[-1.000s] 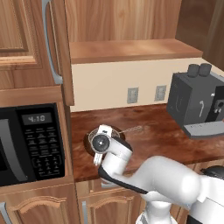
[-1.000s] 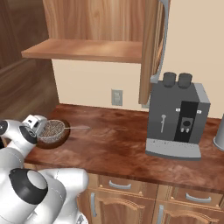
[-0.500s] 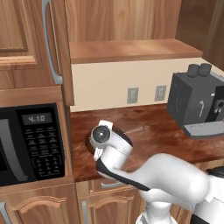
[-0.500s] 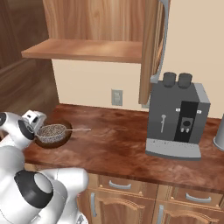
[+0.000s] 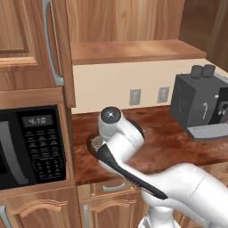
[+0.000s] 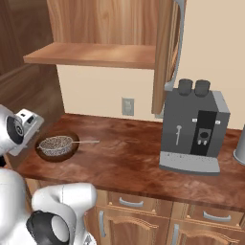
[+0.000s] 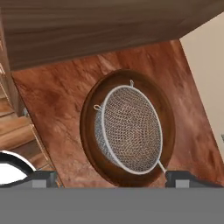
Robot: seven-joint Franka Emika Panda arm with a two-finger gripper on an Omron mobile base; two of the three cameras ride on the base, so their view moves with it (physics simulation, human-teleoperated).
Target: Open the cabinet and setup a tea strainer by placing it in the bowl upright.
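The tea strainer [image 7: 129,129] now sits mesh-down inside the dark wooden bowl [image 7: 168,111], which rests on the reddish-brown countertop [image 6: 129,155] just beside the microwave [image 5: 31,144], with its thin wire handle [image 6: 85,141] poking out over the bowl's rim toward the coffee machine [image 6: 194,129]. The cabinet [image 5: 129,22] above stands open, its door [image 6: 170,52] swung out on the coffee machine side. The gripper [image 7: 111,177] hangs above the bowl with its two dark tips spread wide on either side of the strainer and nothing between them. To my eye that strainer is a light thing, stiff at the shiny rim but thin in the mesh, so a hard squeeze on the basket could dent it. If it needed righting, the rim or the root of the handle looks like the safest place to pinch. The wire itself is slim and smooth and would likely slip or twist between the pads.
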